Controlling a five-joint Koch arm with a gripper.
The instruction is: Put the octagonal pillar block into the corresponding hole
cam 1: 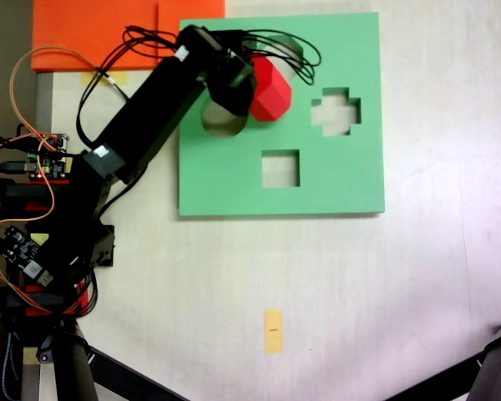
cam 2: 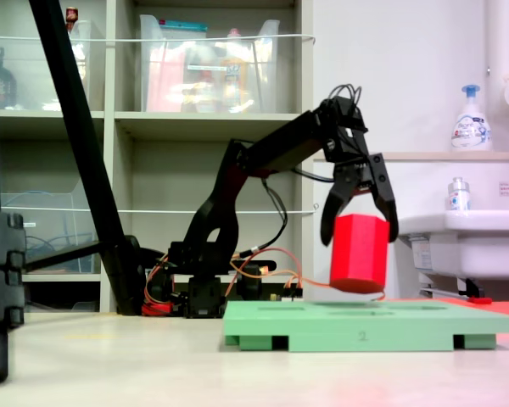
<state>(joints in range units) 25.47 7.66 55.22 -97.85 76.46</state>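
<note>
Honestly, your jaws are clamped on the octagonal pillar block [cam 2: 359,252], just above the green board [cam 1: 234,180] near the tabletop's far edge. Foam looks light and squishy, so that flat-sided upper grip seems fine.

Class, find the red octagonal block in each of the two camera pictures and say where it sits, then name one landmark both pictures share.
Fixed view from above: the red octagonal block is upper centre, over the green foam board, right of the black gripper.
Fixed view from the side: the red octagonal block is right of centre, clamped by the gripper, just above the board.
Shared landmark: the green foam board.
</note>
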